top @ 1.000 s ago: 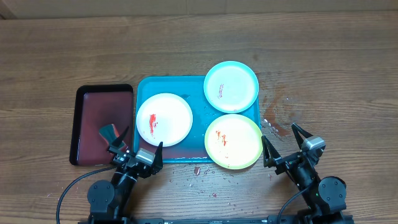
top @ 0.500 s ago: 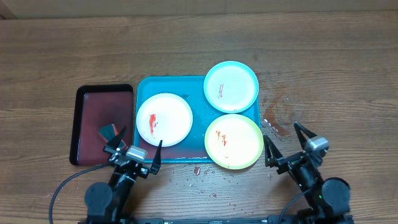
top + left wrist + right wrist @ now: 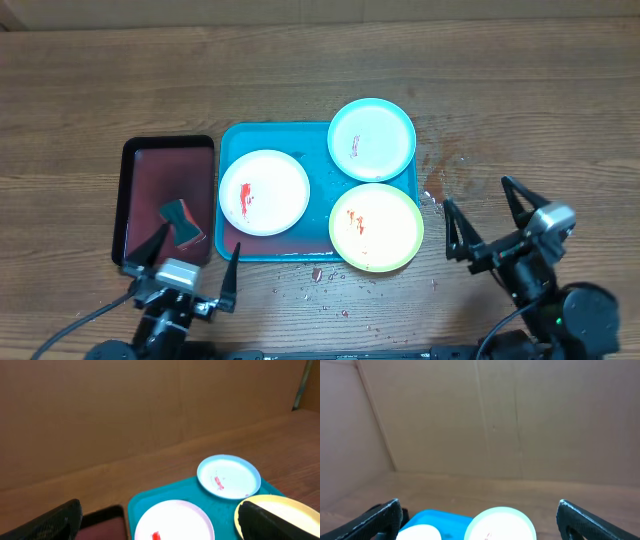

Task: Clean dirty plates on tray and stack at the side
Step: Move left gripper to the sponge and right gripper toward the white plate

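The teal tray lies mid-table. On it are a white plate with a red smear, a light blue plate over the tray's far right corner, and a yellow-green plate over its near right corner. All three plates show in the left wrist view: white, blue, yellow-green. The right wrist view shows the blue plate and the tray. My left gripper is open and empty, near the tray's front left. My right gripper is open and empty, right of the yellow-green plate.
A dark maroon tray with a black rim sits left of the teal tray, holding a small dark sponge-like block. Red specks and wet spots mark the wood right of and in front of the teal tray. Cardboard walls stand behind.
Both arms have pulled back and risen: the left gripper moved left and toward the front edge, the right gripper moved right. Both stay open. Plates have not moved.
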